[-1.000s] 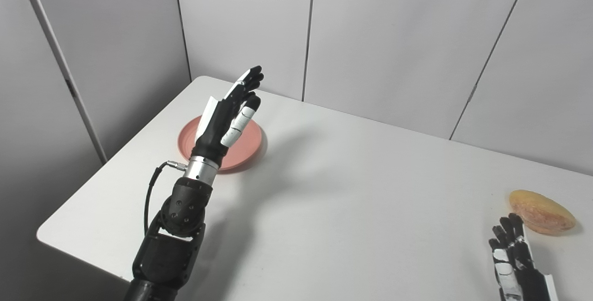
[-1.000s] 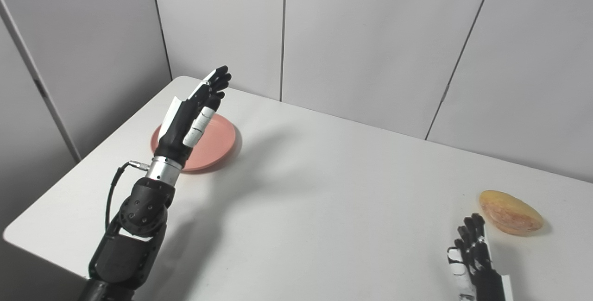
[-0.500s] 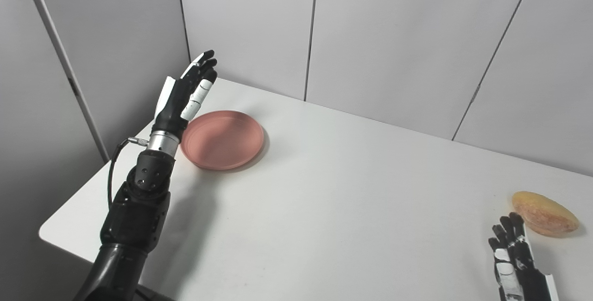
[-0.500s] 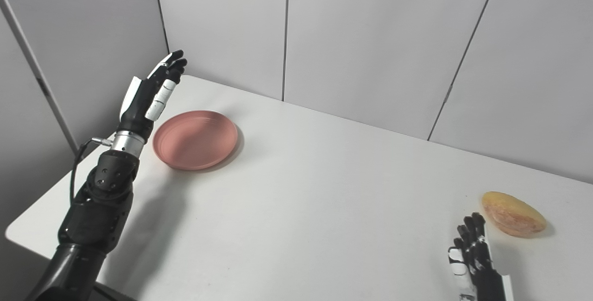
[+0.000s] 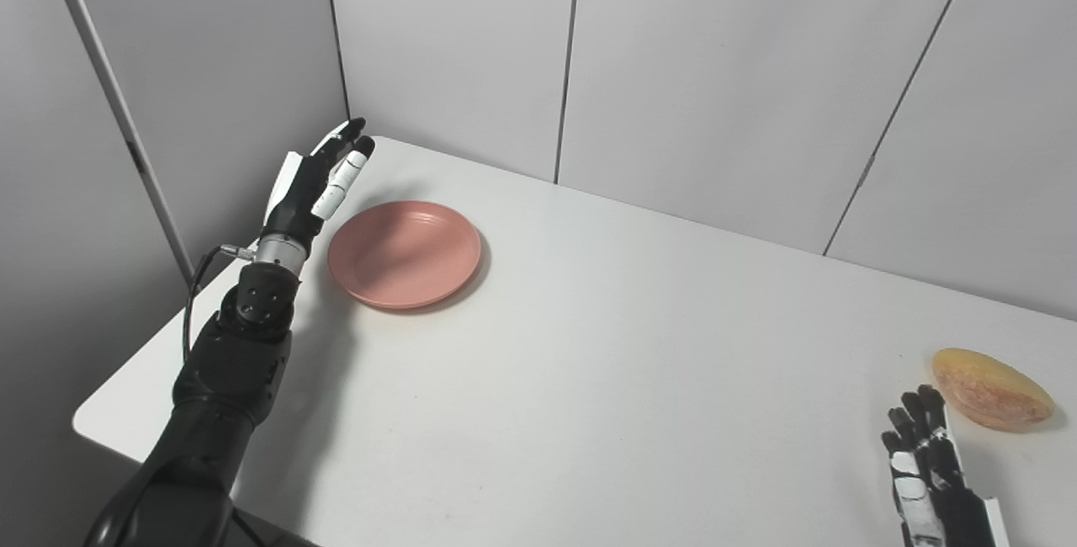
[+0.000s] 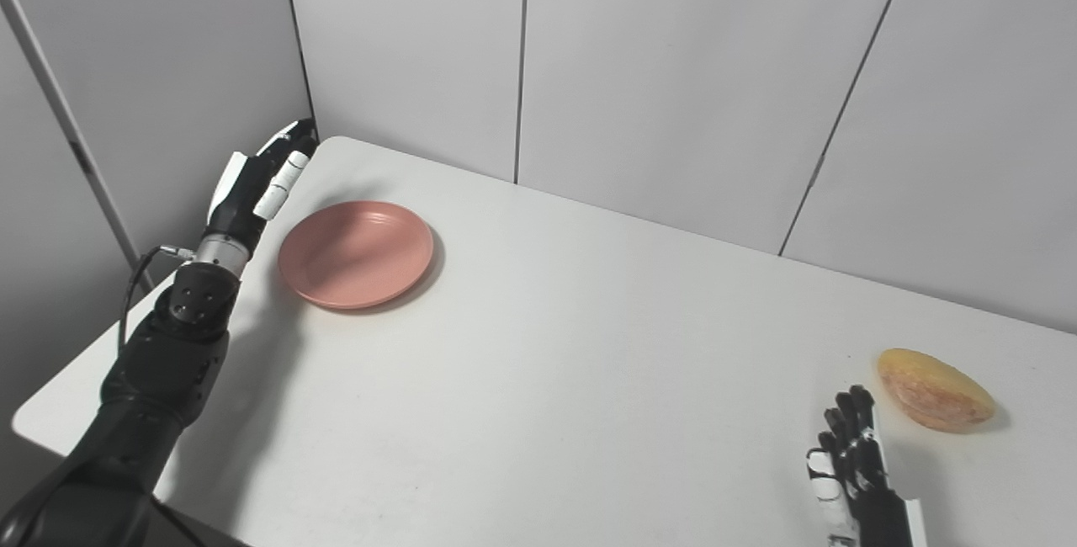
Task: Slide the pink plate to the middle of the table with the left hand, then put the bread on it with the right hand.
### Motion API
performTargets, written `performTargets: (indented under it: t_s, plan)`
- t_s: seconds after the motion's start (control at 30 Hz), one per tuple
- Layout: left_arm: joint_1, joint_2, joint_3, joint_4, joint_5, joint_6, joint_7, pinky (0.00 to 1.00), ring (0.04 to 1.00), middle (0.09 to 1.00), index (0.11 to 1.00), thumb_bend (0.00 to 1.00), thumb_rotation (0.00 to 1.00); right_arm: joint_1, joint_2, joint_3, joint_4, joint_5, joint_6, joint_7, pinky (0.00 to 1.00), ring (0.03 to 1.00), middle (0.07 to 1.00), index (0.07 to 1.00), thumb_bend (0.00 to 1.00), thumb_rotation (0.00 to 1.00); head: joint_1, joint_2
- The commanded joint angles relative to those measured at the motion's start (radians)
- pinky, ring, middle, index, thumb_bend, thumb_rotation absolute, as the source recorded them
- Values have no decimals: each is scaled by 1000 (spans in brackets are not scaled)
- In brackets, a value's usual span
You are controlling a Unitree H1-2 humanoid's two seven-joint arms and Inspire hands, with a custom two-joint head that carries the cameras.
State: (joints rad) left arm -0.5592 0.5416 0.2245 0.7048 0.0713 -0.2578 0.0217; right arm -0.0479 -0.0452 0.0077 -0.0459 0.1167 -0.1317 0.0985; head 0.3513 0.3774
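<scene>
The pink plate (image 5: 404,253) lies near the table's (image 5: 589,379) far left corner, just right of the raised left hand (image 5: 310,183), whose straight fingers hold nothing. The bread (image 5: 991,388) sits near the empty, extended right hand (image 5: 930,480).

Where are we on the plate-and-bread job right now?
Nothing is finished. The pink plate sits near the table's far left corner, not the middle. In hand: the left hand is open beside the plate's left edge, apparently not touching it. The right hand, fingers extended, holds nothing near the bread. Left to do: slide the plate to the middle, then place the bread on it.
</scene>
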Motion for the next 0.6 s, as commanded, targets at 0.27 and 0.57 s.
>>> performTargets:
  t_s: [0.27,0.57]
  plan:
    - [-91,32,-23,85,-11,-46,20,1000,981,954,876,723,1000,-6,-2,-2,-60,11,11,5,1000,1000,1000,1000,386,747,13,1]
    - [-105,19,3,175,-117,-69,-39,1000,960,947,884,760,1000,-3,0,-6,-73,27,28,6,1000,1000,1000,1000,366,735,18,6]
